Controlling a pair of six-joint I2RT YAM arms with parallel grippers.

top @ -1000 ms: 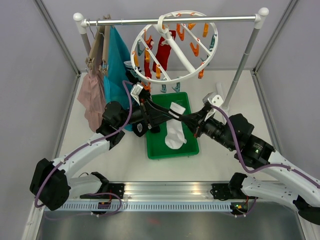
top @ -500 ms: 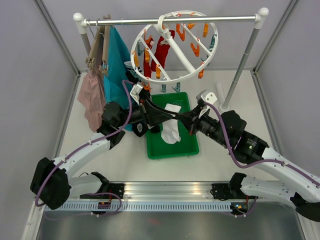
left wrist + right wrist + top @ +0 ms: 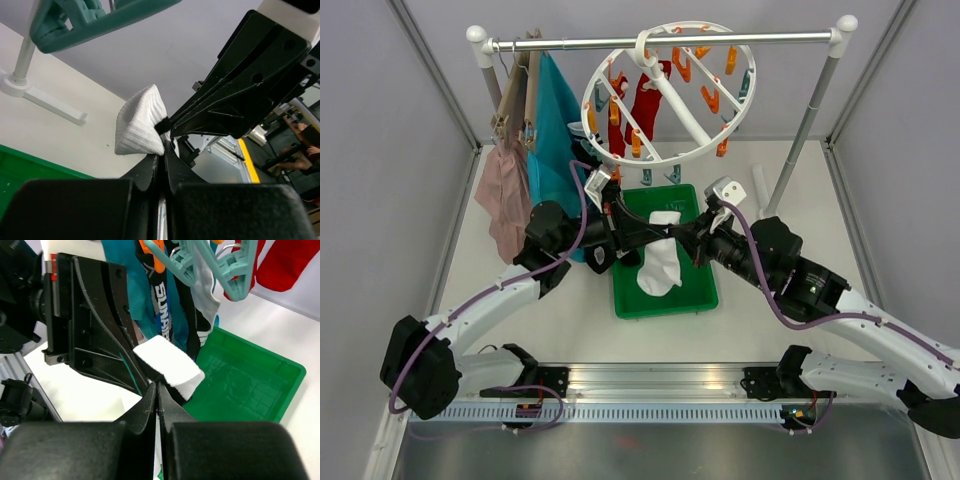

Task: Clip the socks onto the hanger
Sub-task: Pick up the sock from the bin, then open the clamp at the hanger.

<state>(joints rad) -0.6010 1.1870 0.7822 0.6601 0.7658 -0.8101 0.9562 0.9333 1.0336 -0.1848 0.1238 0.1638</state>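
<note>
Jaws of left gripper (image 3: 162, 146) and right gripper (image 3: 157, 386) pinch the white sock (image 3: 660, 265) by its cuff, toe hanging down.

The white table (image 3: 570, 320) carries a green rectangular plastic tray (image 3: 695, 295), which lies directly beneath the meeting left pincer (image 3: 650, 235) and right pincer (image 3: 686, 240). A white rack foot (image 3: 758, 185) rests beyond the right pincer.

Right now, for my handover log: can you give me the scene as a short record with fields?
left gripper: shut on white sock
right gripper: shut on the same white sock
white sock: held between both grippers, hanging over green tray
hanger: hooked on rail, red socks clipped on it
</note>
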